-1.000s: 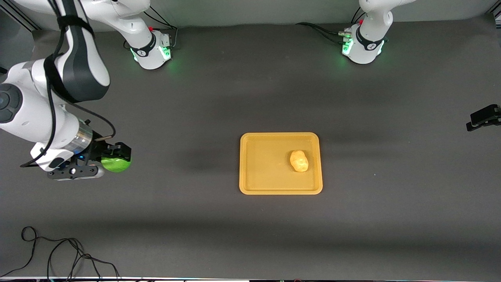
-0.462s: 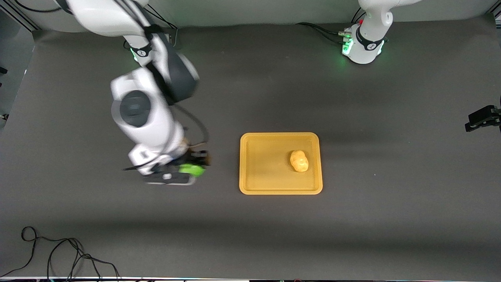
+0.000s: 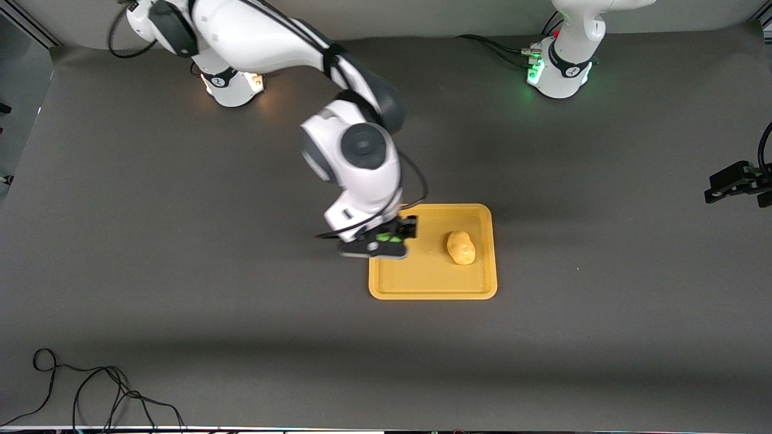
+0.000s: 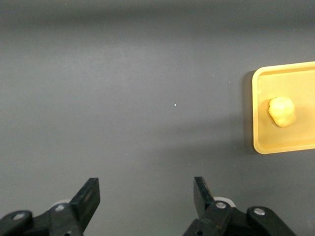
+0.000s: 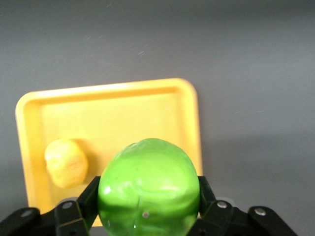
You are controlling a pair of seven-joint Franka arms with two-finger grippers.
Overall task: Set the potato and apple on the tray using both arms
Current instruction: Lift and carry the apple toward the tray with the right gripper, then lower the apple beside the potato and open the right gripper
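The orange-yellow tray (image 3: 422, 283) lies mid-table; it also shows in the right wrist view (image 5: 123, 108) and the left wrist view (image 4: 295, 83). The tan-yellow potato (image 3: 461, 248) rests in the tray, toward the left arm's end, and shows in both wrist views (image 5: 66, 162) (image 4: 281, 111). My right gripper (image 3: 392, 238) is shut on the green apple (image 5: 148, 187), held over the tray's edge at the right arm's end; in the front view only slivers of the apple (image 3: 386, 239) show. My left gripper (image 4: 145, 189) is open and empty, off at the left arm's end of the table (image 3: 733, 181).
A black cable (image 3: 90, 392) lies coiled on the dark mat near the front camera at the right arm's end. The two arm bases (image 3: 232, 84) (image 3: 558, 72) stand along the table's edge farthest from the front camera.
My right arm has swept with the apple from the right arm's end of the table to over the tray's edge. The left gripper has shifted slightly. The potato has not moved.
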